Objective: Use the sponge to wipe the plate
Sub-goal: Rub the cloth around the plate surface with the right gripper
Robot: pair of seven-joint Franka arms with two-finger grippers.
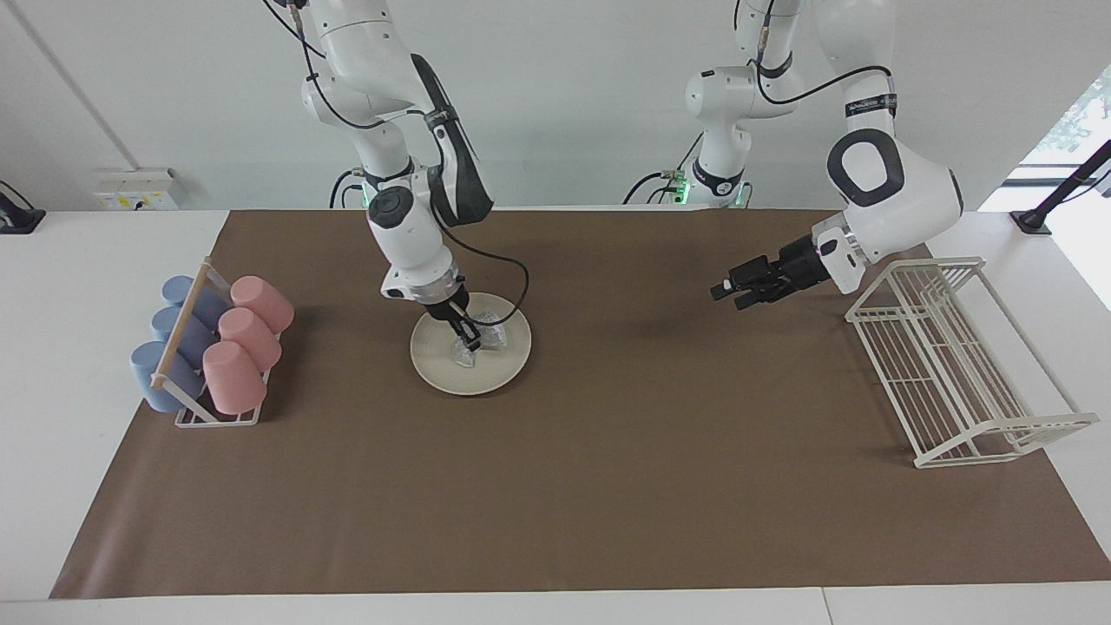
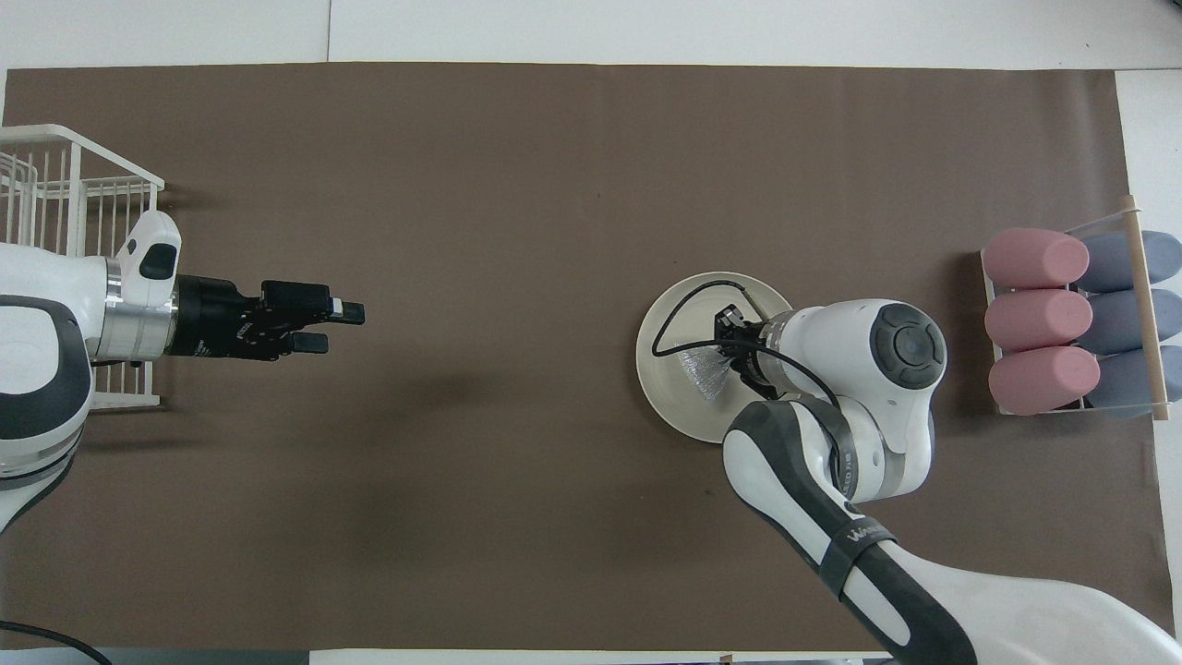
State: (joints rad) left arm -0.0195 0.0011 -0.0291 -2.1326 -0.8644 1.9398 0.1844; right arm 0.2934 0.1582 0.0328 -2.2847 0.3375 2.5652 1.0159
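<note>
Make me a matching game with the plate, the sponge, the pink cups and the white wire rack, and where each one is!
Things:
1. plate
2. sponge
3. pink cups
4. white wire rack

Places:
A. at the left arm's end of the table
B. pinched in the right gripper, on the plate
C. lying in a holder beside blue cups
D. flat on the brown mat

Pairs: 1-D, 2-B, 3-C, 4-A

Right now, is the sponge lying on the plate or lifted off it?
On it. The right gripper is shut on the sponge, whose pad rests on the plate, near its middle.
</note>
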